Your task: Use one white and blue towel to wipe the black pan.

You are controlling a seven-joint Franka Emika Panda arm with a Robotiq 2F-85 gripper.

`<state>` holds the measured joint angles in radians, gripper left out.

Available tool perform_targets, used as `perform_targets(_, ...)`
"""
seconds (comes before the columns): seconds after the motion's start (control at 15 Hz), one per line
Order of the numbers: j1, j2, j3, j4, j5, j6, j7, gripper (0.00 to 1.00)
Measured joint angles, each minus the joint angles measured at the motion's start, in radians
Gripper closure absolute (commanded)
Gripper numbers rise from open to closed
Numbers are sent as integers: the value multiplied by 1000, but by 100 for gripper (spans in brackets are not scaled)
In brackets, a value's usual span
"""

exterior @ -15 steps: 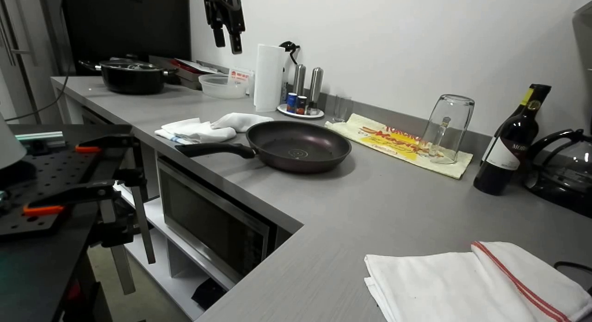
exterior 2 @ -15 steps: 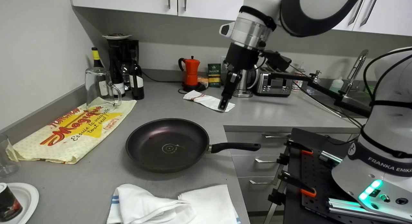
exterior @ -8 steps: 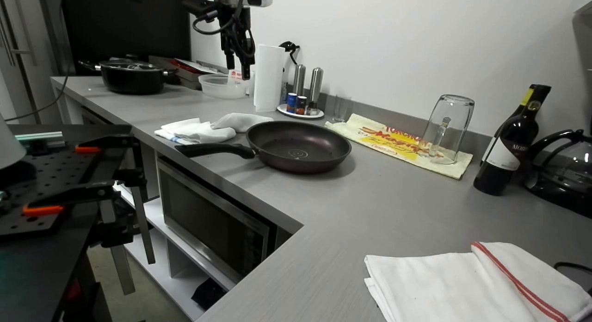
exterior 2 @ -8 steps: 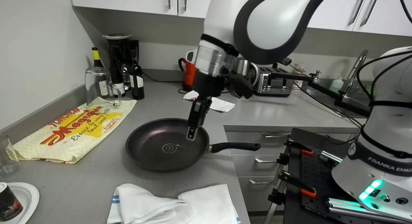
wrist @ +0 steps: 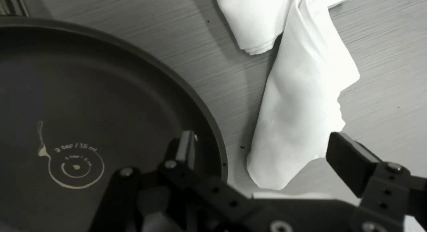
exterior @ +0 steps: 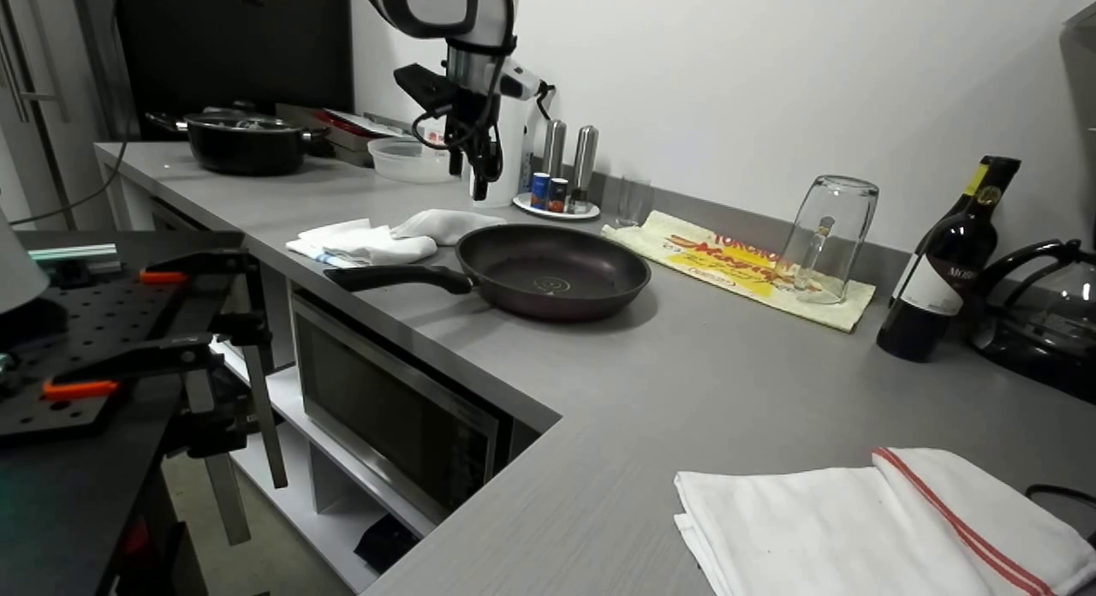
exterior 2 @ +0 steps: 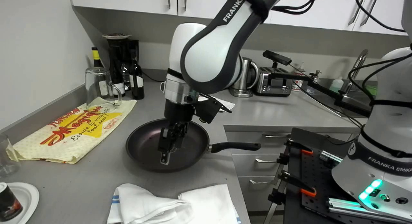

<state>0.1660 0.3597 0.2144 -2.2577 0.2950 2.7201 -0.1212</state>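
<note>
Since the earlier frame the tool has come lower and nearer the towel — jaws wide apart, holding nothing. The towel lies on the surface, just beside the pan. Reaching seems the step in hand; next, likely, descend and pinch a fold. A plate carries small cans.

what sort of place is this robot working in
Most likely a kitchen, though I can't tell whether home or office: there's a toaster on the counter, a faucet farther along, and what looks like a microwave below counter level.
</note>
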Motion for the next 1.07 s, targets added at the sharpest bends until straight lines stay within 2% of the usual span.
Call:
perform_targets(0.27,-34,110,64,93,0,-13,-5,0)
perform_targets(0.6,-37,191,126,167,0,-33,-5,0)
perform_targets(1.07,-27,269,142,225,-11,-32,-34,0)
